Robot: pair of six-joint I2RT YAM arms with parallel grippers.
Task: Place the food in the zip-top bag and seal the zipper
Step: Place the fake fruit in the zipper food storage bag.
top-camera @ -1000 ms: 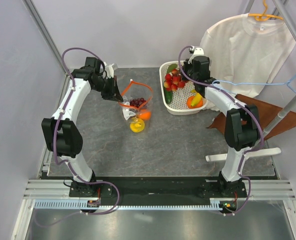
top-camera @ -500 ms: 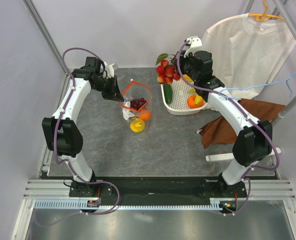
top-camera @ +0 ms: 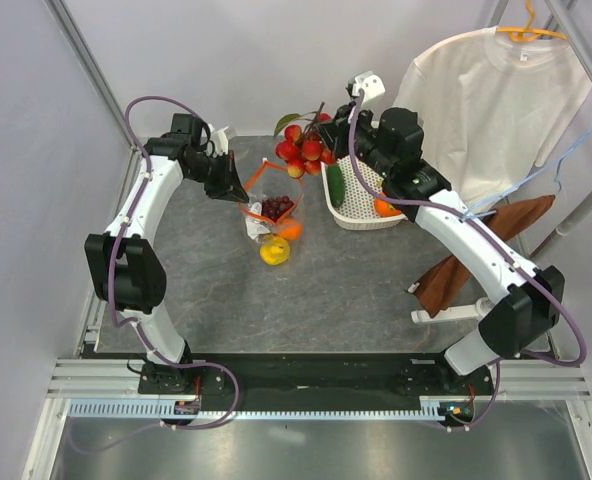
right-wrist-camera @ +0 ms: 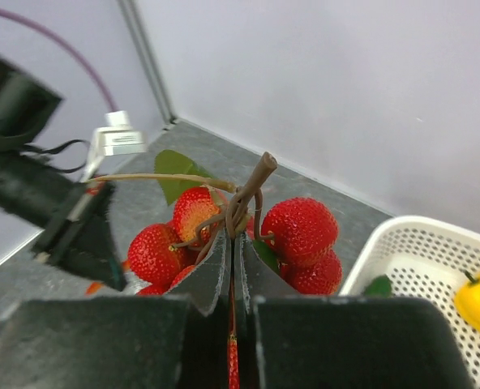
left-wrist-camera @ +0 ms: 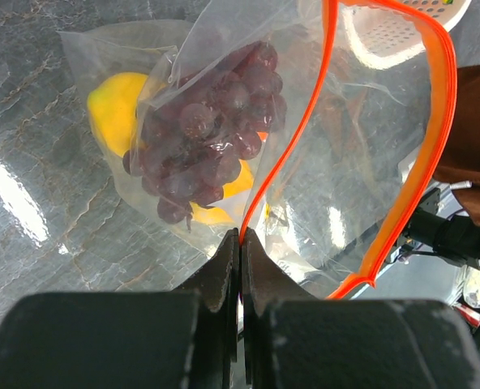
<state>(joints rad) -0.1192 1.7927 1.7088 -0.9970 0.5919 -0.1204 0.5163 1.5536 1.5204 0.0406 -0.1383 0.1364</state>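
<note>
The clear zip-top bag (top-camera: 266, 222) lies on the grey table with dark grapes (left-wrist-camera: 207, 138), a yellow fruit (left-wrist-camera: 117, 104) and an orange fruit (top-camera: 291, 230) inside. Its orange-red zipper (left-wrist-camera: 435, 138) gapes in a wide loop. My left gripper (left-wrist-camera: 240, 235) is shut on the near side of that strip and holds the mouth up (top-camera: 238, 190). My right gripper (right-wrist-camera: 233, 237) is shut on the brown stem of a bunch of red fruit (right-wrist-camera: 301, 227) with a green leaf. The bunch (top-camera: 302, 148) hangs in the air just right of the bag's mouth and left of the basket.
A white slotted basket (top-camera: 348, 217) stands at the back right with a cucumber (top-camera: 335, 183) and an orange piece (top-camera: 384, 208); its rim (right-wrist-camera: 386, 243) and a yellow piece (right-wrist-camera: 479, 300) show in the right wrist view. A white T-shirt (top-camera: 496, 90) hangs behind, above brown cloth (top-camera: 476, 250).
My right arm has lifted the red fruit bunch out of the basket and carried it left towards the bag's mouth. The brown cloth has shifted. The left arm has stayed still.
</note>
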